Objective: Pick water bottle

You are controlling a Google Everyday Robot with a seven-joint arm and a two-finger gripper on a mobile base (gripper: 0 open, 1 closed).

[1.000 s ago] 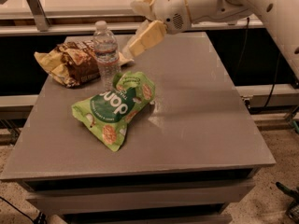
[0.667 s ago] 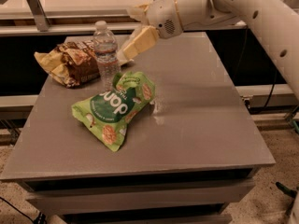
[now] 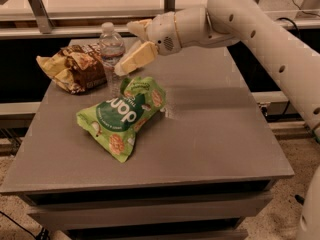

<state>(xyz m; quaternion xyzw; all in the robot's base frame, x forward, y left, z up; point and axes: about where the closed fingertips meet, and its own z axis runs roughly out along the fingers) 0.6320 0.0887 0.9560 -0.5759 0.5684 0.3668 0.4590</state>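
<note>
The brown snack bag [image 3: 70, 69] lies at the back left of the bench [image 3: 225, 134]. The water bottle [image 3: 112, 46] stands upright just right of it, behind the green snack bag [image 3: 122, 116]. The gripper [image 3: 127, 46] hangs at the bottle's right side with its jaws spread. The lower finger [image 3: 135, 58] overlaps the bottle — contact cannot be confirmed.

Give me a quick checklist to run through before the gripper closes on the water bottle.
1. Water bottle upright on the table: ok.
2. Gripper open, right beside the bottle: ok.
3. Bottle fully between the fingers: cannot tell.
4. Green snack bag out of the near finger's way: cannot tell; it lies just below that finger.
5. Brown snack bag apart from the bottle: not ok, it appears pressed against the bottle's far side.
</note>
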